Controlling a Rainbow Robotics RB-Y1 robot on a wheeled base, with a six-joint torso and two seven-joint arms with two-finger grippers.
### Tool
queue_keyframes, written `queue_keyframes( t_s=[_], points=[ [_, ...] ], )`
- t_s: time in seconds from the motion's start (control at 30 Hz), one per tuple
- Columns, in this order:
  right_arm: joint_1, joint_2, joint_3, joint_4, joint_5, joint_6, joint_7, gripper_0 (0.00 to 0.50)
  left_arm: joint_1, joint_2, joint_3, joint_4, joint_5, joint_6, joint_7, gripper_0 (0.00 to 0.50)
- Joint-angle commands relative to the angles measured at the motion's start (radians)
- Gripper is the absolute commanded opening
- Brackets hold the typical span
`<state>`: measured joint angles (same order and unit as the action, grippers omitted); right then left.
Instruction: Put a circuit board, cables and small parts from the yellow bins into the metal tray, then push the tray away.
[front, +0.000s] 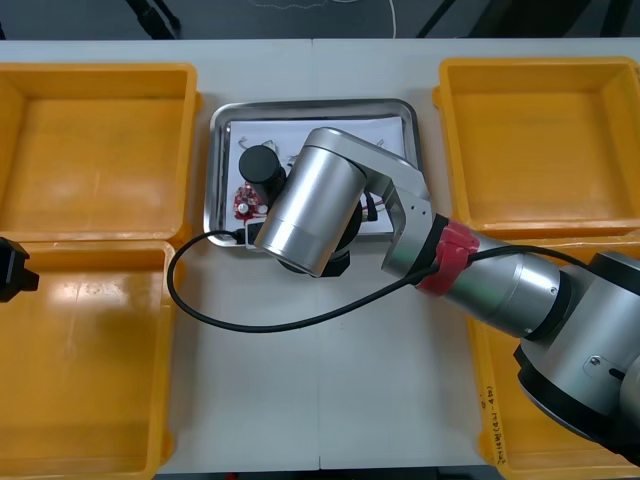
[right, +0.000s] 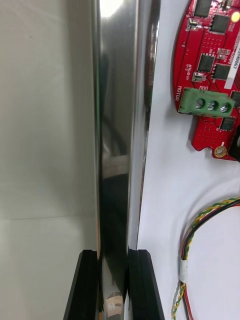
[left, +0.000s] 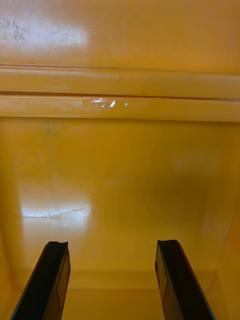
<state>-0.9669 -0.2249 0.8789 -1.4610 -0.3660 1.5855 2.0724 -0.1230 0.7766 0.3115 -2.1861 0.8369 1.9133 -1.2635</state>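
The metal tray, white inside, stands at the table's far middle between the yellow bins. My right arm reaches over its near edge. In the right wrist view my right gripper is shut on the tray's shiny rim, one finger outside it and one inside. A round red circuit board lies in the tray close to that rim, its green connector facing the fingers. A red and yellow cable curls beside the inner finger. My left gripper hangs open over a bare bin floor.
Yellow bins flank the tray: two at the left and two at the right, their visible floors bare. The left arm's tip sits at the left edge. A black cable from the right arm loops over the table.
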Motion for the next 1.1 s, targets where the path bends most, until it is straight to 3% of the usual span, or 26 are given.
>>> queue_keyframes(
  t_s=[0.03,1.1],
  points=[
    [-0.073,0.029,-0.032,0.027,0.007,-0.021,0.035,0.000,0.019,0.036,0.031,-0.029,0.004,0.007,0.004,0.500],
    [-0.182,0.062,-0.090,0.255,0.010,-0.164,0.098,0.000,0.019,0.036,0.031,-0.029,0.004,0.007,0.004,0.500]
  ],
)
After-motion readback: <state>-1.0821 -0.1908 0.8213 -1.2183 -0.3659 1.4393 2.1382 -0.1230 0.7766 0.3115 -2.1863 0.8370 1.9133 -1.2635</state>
